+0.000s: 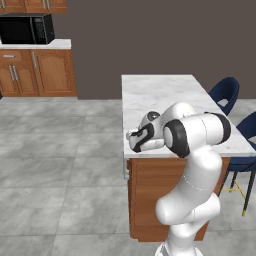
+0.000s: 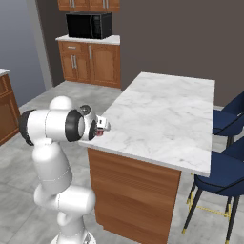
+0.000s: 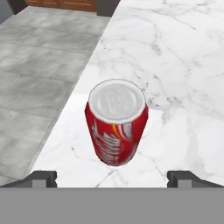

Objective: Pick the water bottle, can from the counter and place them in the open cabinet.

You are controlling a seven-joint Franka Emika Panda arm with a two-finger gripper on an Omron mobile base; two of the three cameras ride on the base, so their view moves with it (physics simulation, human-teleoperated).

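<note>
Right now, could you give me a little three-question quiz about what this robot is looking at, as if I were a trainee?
1. True or false: the small red drink can with the silver top stands upright on the white marble counter.
2. Multiple choice: the tool is A) shut on the can, B) open with the can between and just beyond its fingertips, C) open over the floor.
3. Fill in: the can stands near the counter's ____, beside the grey tiled floor.

Key: 1 true. 2 B. 3 edge.
</note>
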